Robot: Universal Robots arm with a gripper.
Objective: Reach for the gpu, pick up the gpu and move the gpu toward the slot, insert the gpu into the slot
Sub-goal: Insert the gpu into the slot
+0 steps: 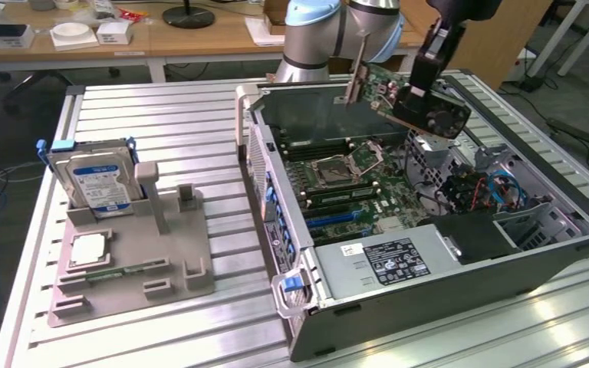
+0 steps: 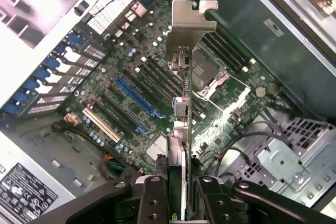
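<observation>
The gpu (image 1: 397, 96), a green card with a black fan and a metal end bracket, hangs tilted in the air above the open computer case (image 1: 540, 264). My gripper (image 1: 417, 96) is shut on it from above. In the wrist view the gpu (image 2: 181, 129) runs edge-on away from my gripper (image 2: 177, 187), its metal bracket (image 2: 188, 22) at the far end. Below it lies the motherboard (image 2: 220, 111) with a long blue slot (image 2: 135, 98) and a tan slot (image 2: 102, 125) beside it. The card is well above the board and touches nothing.
A grey fixture (image 1: 136, 257) on the exterior view's left holds a blue-labelled hard drive (image 1: 95, 184) upright and a square processor chip (image 1: 90, 249). Inside the case are the CPU socket (image 1: 333, 170), the power supply (image 1: 386, 261) and cables (image 1: 468, 188). Wooden desks stand behind.
</observation>
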